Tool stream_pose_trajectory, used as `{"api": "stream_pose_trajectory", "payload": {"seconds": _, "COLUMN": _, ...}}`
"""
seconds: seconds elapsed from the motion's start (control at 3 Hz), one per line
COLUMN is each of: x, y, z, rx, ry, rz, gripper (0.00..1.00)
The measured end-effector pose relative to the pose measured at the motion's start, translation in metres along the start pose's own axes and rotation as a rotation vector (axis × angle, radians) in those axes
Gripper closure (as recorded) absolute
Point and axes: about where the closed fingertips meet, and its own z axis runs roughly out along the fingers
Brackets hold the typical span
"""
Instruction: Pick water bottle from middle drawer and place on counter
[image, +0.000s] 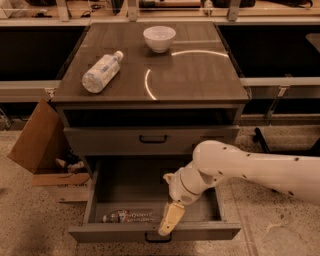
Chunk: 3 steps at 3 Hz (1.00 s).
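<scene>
The water bottle (128, 216), small and clear with a red-and-white label, lies on its side at the front left of the open middle drawer (105, 181). My gripper (169, 220) hangs down on the white arm over the drawer's front middle, just right of the bottle's end. It holds nothing that I can see. The counter (200, 70) is the dark wood-grain top of the cabinet above.
A bigger bottle with a pale label (101, 72) lies on the counter's left side. A white bowl (159, 38) stands at its back. The drawer above (152, 139) is closed. An open cardboard box (42, 145) sits on the floor left of the cabinet.
</scene>
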Motion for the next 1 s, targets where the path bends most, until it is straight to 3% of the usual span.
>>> {"api": "stream_pose_trajectory", "payload": {"seconds": 0.67, "x": 0.005, "y": -0.050, "z": 0.087, "rx": 0.009, "ry": -0.079, "rz": 0.031, "gripper": 0.00}}
{"api": "stream_pose_trajectory", "payload": {"seconds": 1.0, "x": 0.005, "y": -0.050, "z": 0.087, "rx": 0.009, "ry": -0.079, "rz": 0.031, "gripper": 0.00}}
